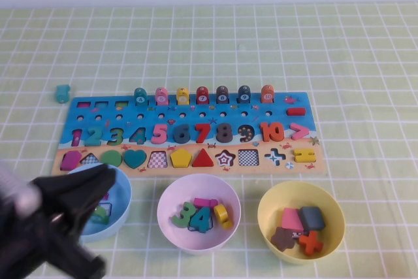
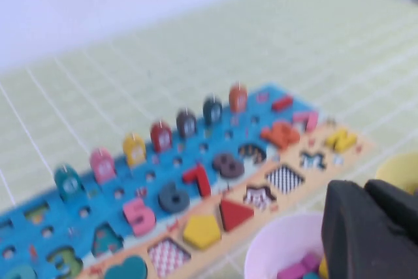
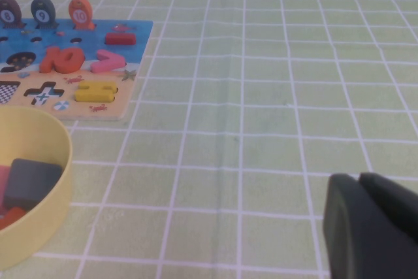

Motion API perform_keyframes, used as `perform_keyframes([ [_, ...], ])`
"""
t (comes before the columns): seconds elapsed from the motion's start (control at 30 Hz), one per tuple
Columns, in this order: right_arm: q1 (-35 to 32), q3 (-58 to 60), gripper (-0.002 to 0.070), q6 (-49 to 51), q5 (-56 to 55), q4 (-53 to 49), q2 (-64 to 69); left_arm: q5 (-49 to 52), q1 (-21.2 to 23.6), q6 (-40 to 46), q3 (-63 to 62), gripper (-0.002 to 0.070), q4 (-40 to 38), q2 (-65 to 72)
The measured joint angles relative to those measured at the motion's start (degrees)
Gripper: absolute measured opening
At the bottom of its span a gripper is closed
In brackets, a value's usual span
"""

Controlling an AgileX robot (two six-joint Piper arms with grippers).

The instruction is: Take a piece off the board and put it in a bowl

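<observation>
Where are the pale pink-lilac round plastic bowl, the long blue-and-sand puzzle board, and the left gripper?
pale pink-lilac round plastic bowl (image 1: 171,192): high view, left rim.
long blue-and-sand puzzle board (image 1: 189,116): high view, blue upper band.
left gripper (image 2: 366,191): left wrist view, shut fingertips.

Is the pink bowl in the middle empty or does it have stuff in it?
Not empty. The pink bowl holds a magenta piece, green numbers and a yellow piece.
</observation>
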Motion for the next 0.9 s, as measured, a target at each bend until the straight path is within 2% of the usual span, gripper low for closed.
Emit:
perform_keyframes([
  [0.27,0.0,0.0,-0.0018,0.0,0.0,0.0,0.0,0.2,0.0,0.2,4.4,-0.0001,0.1,-13.9],
  [0.5,0.0,0.0,-0.0018,0.0,0.0,0.0,0.0,5.5,0.2,2.3,4.6,-0.0001,2.5,-17.2],
  [0.6,0.0,0.0,-0.0018,0.0,0.0,0.0,0.0,4.2,1.4,2.1,6.4,-0.0002,3.4,-17.9],
  [0.7,0.0,0.0,-0.0018,0.0,0.0,0.0,0.0,-0.8,4.3,2.0,10.7,-0.0002,4.3,-18.2],
  [0.9,0.0,0.0,-0.0018,0.0,0.0,0.0,0.0,-9.7,13.9,-1.1,19.7,-0.0002,4.7,-22.0],
])
